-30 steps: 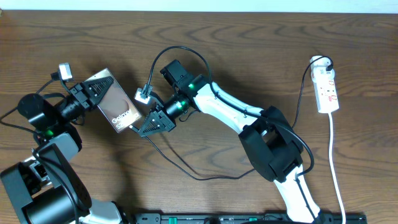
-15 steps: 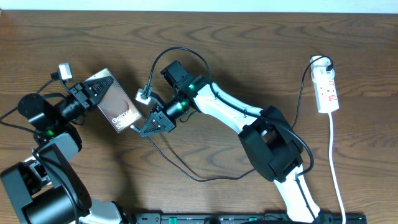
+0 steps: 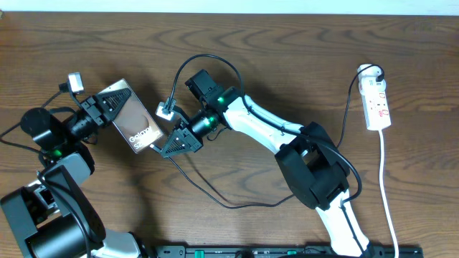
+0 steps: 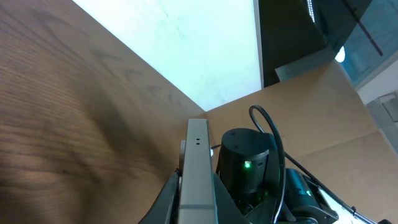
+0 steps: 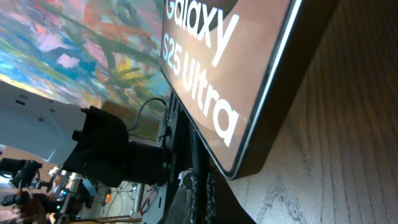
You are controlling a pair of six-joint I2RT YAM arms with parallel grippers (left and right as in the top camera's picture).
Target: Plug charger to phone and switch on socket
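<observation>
At table [image 3: 301, 50] left | left fingers [image 3: 98, 107] grip phone [image 3: 133, 119] | right fingers [image 3: 181, 140] pinch charger [image 3: 215, 198] | unchanged

A dark brown wooden table [image 3: 301, 50] with swirling grain fills the overhead view; a pale strip [image 3: 229, 6] runs along its far edge; a black rail [image 3: 287, 251] lies along its near edge, at the bottom of the view. From the left wrist, the table's grain runs up to a bright white panel [image 4: 186, 43]; beside that stands a dark pane [image 4: 292, 31]; below the pane sits a brown cardboard sheet [image 4: 336, 124]. From the right wrist, a many-coloured painted surface [image 5: 56, 37] shows at the upper left; the table's grain fills the right side.
</observation>
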